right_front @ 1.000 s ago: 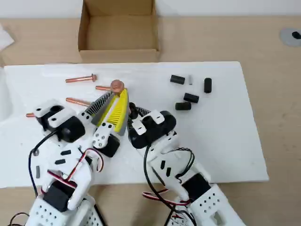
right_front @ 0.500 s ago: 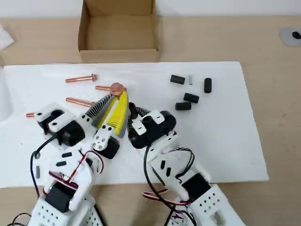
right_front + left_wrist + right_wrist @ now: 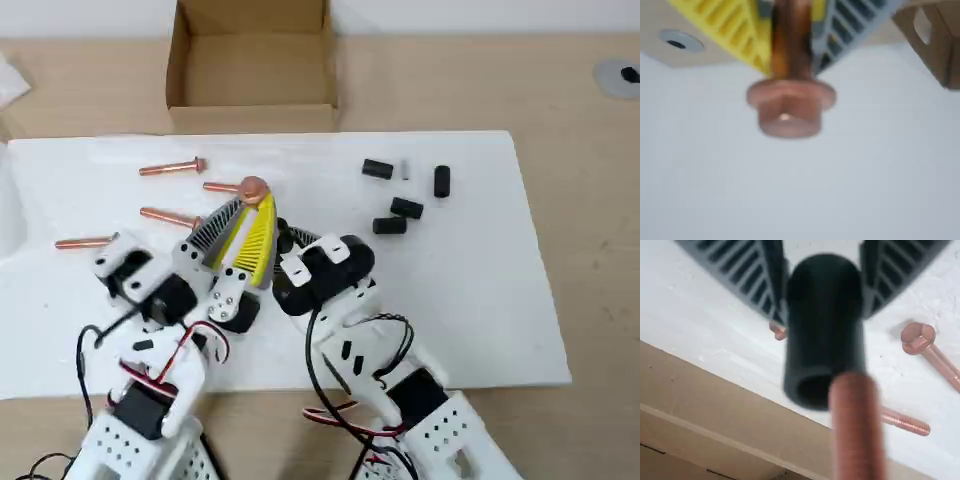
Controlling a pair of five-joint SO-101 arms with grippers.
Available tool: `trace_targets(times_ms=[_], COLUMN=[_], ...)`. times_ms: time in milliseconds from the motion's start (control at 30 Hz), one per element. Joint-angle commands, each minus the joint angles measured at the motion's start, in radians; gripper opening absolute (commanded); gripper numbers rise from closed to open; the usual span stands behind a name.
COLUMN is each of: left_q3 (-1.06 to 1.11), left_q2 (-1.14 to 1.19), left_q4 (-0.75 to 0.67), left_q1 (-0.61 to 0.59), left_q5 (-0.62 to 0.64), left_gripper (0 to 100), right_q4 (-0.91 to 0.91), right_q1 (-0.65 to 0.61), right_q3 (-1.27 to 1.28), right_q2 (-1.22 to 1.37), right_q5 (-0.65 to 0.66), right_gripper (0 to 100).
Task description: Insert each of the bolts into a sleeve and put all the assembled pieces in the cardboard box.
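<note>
While your left tool (image 3: 790,52) pinches a copper flanged bolt (image 3: 790,107) by its shank, your right tool (image 3: 822,287) clamps a black cylindrical sleeve (image 3: 822,335) above the desk (image 3: 585,200), bore turned toward the bolt's threaded tip just beside it, for insertion.

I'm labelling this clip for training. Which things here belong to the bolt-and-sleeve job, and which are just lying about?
Job in hand: bolt in the left gripper, black sleeve in the right gripper, loose bolts, loose sleeves, cardboard box.

Lying about: grey disc on the bare wood, small pale piece among the sleeves.
</note>
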Motion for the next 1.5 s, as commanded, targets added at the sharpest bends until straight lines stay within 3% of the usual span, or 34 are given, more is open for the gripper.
trace_targets(times_ms=[0, 933, 1467], left_q3=[-0.002, 0.034, 0.034], left_q2=[-0.012, -0.015, -0.015], left_q4=[-0.049, -0.112, -0.101], left_q1=[-0.014, -0.006, -0.008], left_q5=[-0.031, -0.034, 0.029], left_gripper=[1, 1, 1], right_q4=[-0.020, -0.018, -0.020], right_q1=[-0.013, -0.015, -0.051], right_q3=[-0.027, -0.028, -0.027], right_q2=[-0.018, -0.016, -0.016], right_q5=[-0.012, -0.014, -0.008], right_gripper=[0.9, 0.9, 0.9])
